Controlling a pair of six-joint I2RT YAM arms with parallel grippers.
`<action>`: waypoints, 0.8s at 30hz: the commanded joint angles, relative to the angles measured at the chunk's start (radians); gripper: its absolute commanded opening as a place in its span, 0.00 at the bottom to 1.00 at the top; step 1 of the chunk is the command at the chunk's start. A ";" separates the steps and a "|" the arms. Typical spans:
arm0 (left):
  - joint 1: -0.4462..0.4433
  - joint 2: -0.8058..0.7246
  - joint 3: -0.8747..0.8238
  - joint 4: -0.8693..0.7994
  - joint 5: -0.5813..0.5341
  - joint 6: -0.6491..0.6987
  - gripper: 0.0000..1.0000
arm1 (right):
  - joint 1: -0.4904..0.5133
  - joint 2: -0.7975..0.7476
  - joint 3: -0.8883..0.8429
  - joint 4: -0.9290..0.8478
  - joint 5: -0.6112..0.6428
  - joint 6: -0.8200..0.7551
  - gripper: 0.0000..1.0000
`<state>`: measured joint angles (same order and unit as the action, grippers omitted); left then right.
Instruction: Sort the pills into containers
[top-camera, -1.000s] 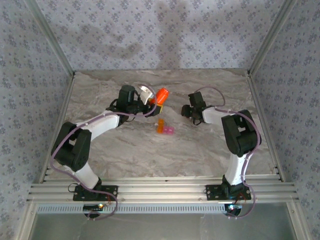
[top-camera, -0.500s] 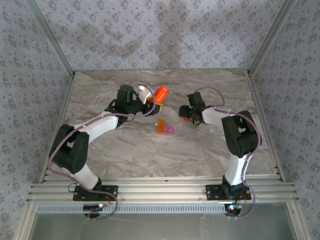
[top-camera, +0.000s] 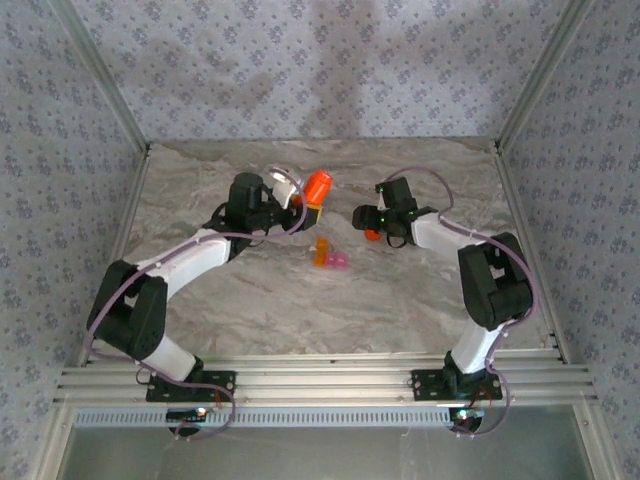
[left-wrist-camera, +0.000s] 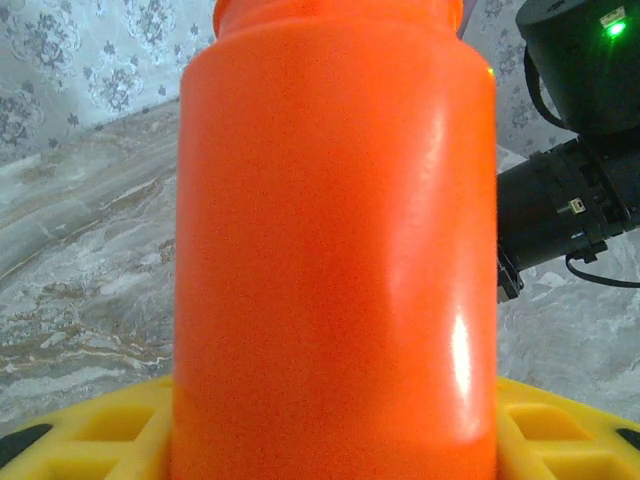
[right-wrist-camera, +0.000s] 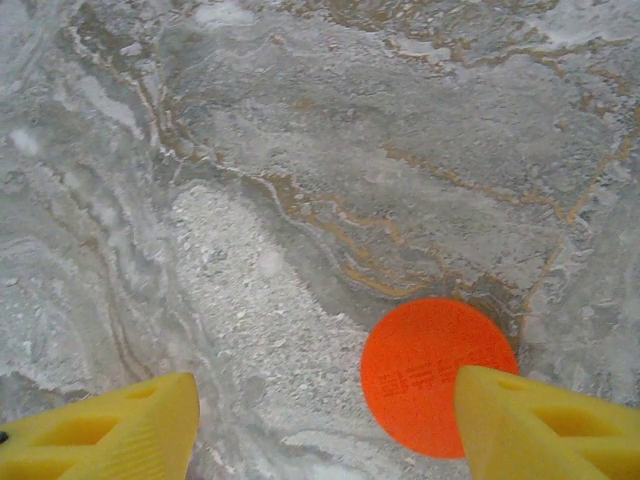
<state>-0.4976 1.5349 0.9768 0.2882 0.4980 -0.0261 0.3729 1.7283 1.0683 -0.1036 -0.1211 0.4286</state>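
My left gripper (top-camera: 311, 203) is shut on a tall orange bottle (top-camera: 318, 185), held tilted above the table; in the left wrist view the bottle (left-wrist-camera: 335, 240) stands between the yellow fingers (left-wrist-camera: 90, 430). My right gripper (top-camera: 368, 224) hangs open just over the table, its yellow fingertips (right-wrist-camera: 110, 430) wide apart. A flat round orange cap (right-wrist-camera: 425, 370) lies on the marble by the right fingertip, free of the jaws; from above the cap (top-camera: 371, 235) shows under the gripper. The containers (top-camera: 330, 256), one orange and one pink, sit between the arms. The pills are out of view.
The table is grey marble (top-camera: 300, 310) with aluminium rails along the near edge (top-camera: 320, 380) and patterned walls on three sides. The right arm's black wrist (left-wrist-camera: 570, 200) is close to the bottle's right side.
My right gripper has opened and the orange cap now lies on the table beneath it. The left gripper has barely moved with the bottle.
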 joint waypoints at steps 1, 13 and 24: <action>-0.005 -0.058 0.000 0.001 -0.016 -0.024 0.00 | -0.003 -0.047 0.016 -0.041 -0.048 -0.042 0.70; 0.012 -0.273 -0.145 -0.148 -0.072 0.026 0.00 | 0.005 -0.020 0.019 -0.024 -0.146 -0.075 0.69; 0.012 -0.400 -0.290 -0.208 -0.096 0.007 0.00 | 0.045 -0.044 -0.017 -0.045 -0.170 -0.114 0.69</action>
<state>-0.4900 1.1755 0.7090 0.0841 0.4114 -0.0174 0.4187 1.7054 1.0653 -0.1246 -0.2672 0.3450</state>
